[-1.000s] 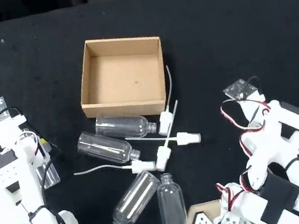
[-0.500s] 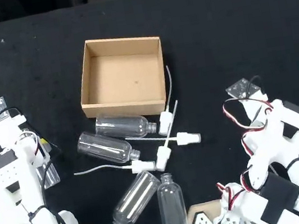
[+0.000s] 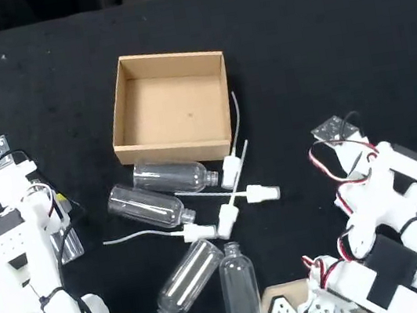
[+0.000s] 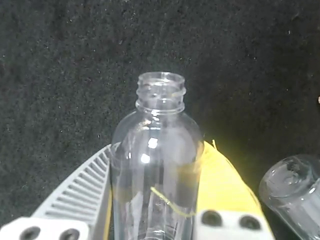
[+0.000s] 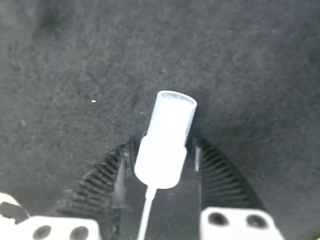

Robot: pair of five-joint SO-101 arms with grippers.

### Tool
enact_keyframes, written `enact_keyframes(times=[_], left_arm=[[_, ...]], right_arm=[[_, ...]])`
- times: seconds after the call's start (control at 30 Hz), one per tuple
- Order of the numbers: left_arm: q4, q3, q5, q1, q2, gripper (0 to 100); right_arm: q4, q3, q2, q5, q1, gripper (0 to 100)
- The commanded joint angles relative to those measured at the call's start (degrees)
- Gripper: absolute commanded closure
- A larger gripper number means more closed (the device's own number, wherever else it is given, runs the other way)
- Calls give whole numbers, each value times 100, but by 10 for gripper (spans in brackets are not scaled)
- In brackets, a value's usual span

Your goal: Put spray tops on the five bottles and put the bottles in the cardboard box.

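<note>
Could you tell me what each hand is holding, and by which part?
Left hand: a clear bottle, gripped around its body. Right hand: a white spray top, gripped at its wider collar.

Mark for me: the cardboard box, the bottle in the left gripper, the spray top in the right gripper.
cardboard box (image 3: 172, 149), high view, its near side wall.
bottle (image 4: 159, 145), left wrist view, clear shoulder below the neck.
spray top (image 5: 162, 150), right wrist view, its white body.

The table cloth is black, matt and faintly fuzzy. The box, toward eleven o'clock, is dull brown cardboard. The bottle in the left gripper is clear glossy plastic; the spray top in the right gripper is smooth white plastic.
</note>
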Motion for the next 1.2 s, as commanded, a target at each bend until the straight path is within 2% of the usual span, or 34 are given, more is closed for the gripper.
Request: enact_keyframes(times=[0.0,0.1,0.27,0.57,0.73,0.8,0.9,1.07,1.17], left_arm=[[18,-57,0,13,-202,910],[18,-66,0,13,-202,910],[18,-57,0,13,-202,910],[18,-92,0,13,-202,910],[202,-330,-9,4,-211,910],[519,-637,-9,-66,-211,910],[914,-1156,-26,-330,-211,910],[1037,-1508,-1073,-1112,-132,910],[1152,-1525,-1424,-1780,-114,910]], right_arm=[[-53,-277,242,-290,-53,894],[422,-655,180,-501,-97,992],[1415,-1560,-40,-862,-114,988],[1600,-2765,-119,-1055,-255,988],[3024,-4242,-435,-2549,-958,988],[3130,-4330,-769,-3130,-1424,988],[2980,-4022,-1411,-3947,-2145,988],[2189,-3116,-2510,-5046,-3130,988],[1635,-2519,-2897,-5451,-3727,988]])
